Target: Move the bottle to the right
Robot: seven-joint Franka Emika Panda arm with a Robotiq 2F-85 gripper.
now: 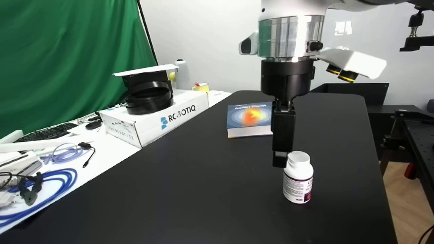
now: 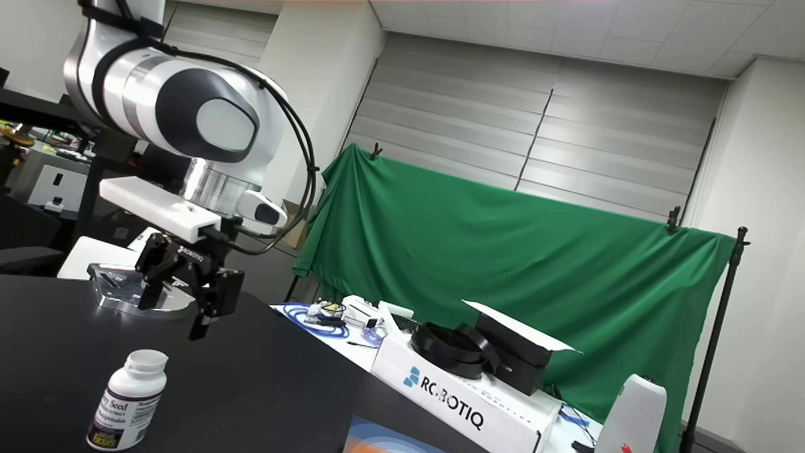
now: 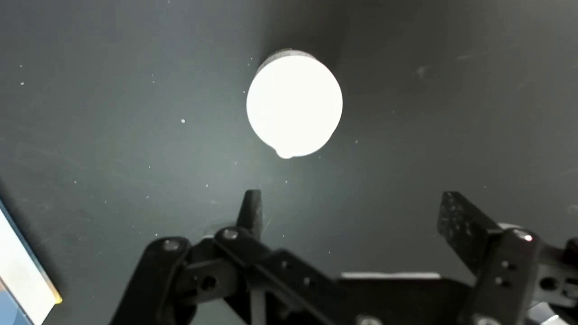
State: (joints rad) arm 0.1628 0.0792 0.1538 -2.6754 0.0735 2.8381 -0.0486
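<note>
"How best to take the bottle (image 3: pixel 294 106)?"

"I'd centre the spread, empty pincer (image 3: pixel 351 198) over it, then lower straight and squeeze evenly."

"Where does it stand?"

"Upright on the bench (image 3: pixel 406 135); in the wrist view, left of the pincer's midline and ahead, not touching."

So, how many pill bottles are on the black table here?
1. The white pill bottle stands upright on the black table, apart from the open gripper; in an exterior view the book lies farther back. Another could be hidden behind the gripper or book.
</note>
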